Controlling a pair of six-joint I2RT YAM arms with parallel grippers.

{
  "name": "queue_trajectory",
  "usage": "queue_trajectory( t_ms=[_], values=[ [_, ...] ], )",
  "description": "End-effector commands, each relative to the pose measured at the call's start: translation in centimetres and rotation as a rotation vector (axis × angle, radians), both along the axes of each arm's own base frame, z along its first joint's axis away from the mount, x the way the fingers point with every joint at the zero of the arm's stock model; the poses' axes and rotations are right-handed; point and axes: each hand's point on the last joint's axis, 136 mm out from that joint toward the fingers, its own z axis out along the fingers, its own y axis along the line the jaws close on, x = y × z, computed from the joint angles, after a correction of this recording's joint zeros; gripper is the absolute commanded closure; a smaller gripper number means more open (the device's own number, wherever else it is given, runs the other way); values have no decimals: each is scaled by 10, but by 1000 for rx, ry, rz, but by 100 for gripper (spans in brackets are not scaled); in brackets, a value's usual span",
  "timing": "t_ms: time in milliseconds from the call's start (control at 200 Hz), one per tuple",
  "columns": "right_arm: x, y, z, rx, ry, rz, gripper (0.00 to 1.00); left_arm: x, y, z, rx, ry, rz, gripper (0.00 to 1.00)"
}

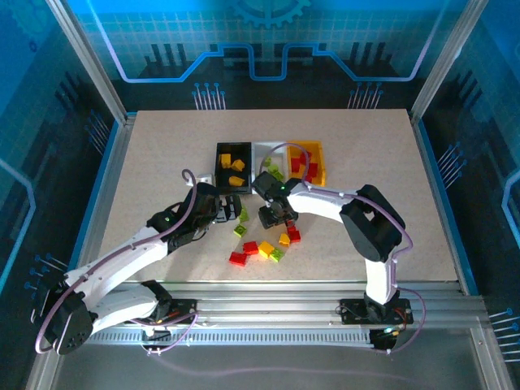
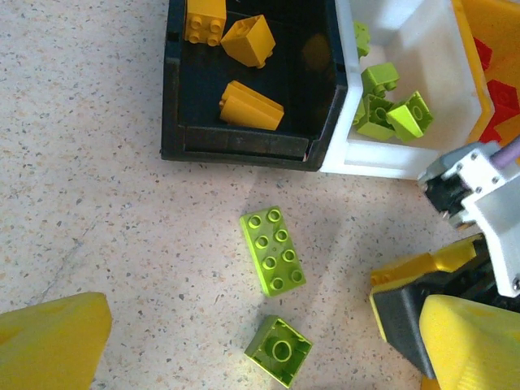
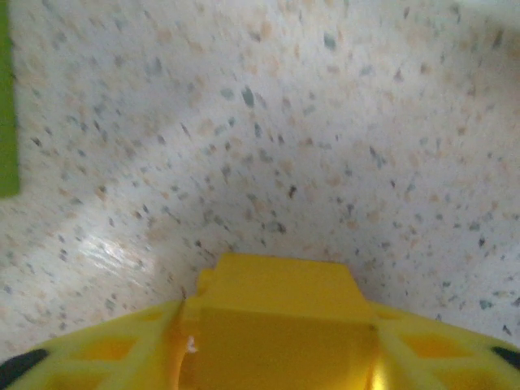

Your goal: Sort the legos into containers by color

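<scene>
In the left wrist view the left gripper [image 2: 262, 337] hangs with its yellow fingers [image 2: 50, 345] spread wide at the lower corners of the frame, and nothing is held between them. Just below centre lie two loose legos. One is a long lime-green eight-stud plastic brick [image 2: 273, 249]. Near it, lower down, a small square lime-green brick [image 2: 279, 349] lies underside up. Along the top edge stand the black plastic bin [image 2: 244, 150] holding yellow-orange pieces, the white plastic bin [image 2: 390, 158] holding green ones, and the yellow-orange bin [image 2: 497, 20] holding red.

The long green brick looks like the next pick, bound for the white bin. The wrist should turn until the fingers face its two long sides. It should then drop straight down, clear of the small brick and of the other arm at the right edge.

The right gripper [image 1: 276, 215] sits mid-frame in the top view. Its own camera is blurred: a yellow block shows at the bottom edge, perhaps a brick, so I cannot tell its state.
</scene>
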Motion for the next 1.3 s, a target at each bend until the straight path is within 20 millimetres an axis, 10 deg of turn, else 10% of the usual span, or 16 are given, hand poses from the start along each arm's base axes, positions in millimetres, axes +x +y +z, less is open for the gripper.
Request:
queue_trajectory(
  t_ms=[0,425,1046,1296],
  values=[
    [10,15,11,25,-48,10,55,-3,8,-7,20,12,23,1],
    [44,53,134,244,-246,49,64,-21,23,-14,-12,27,74,1],
    [157,133,102,279,-245,2,60,-43,27,-31,-61,73,60,1],
    [162,131,125,312,-277,-7,32,-42,24,-29,-64,69,50,1]
  ],
)
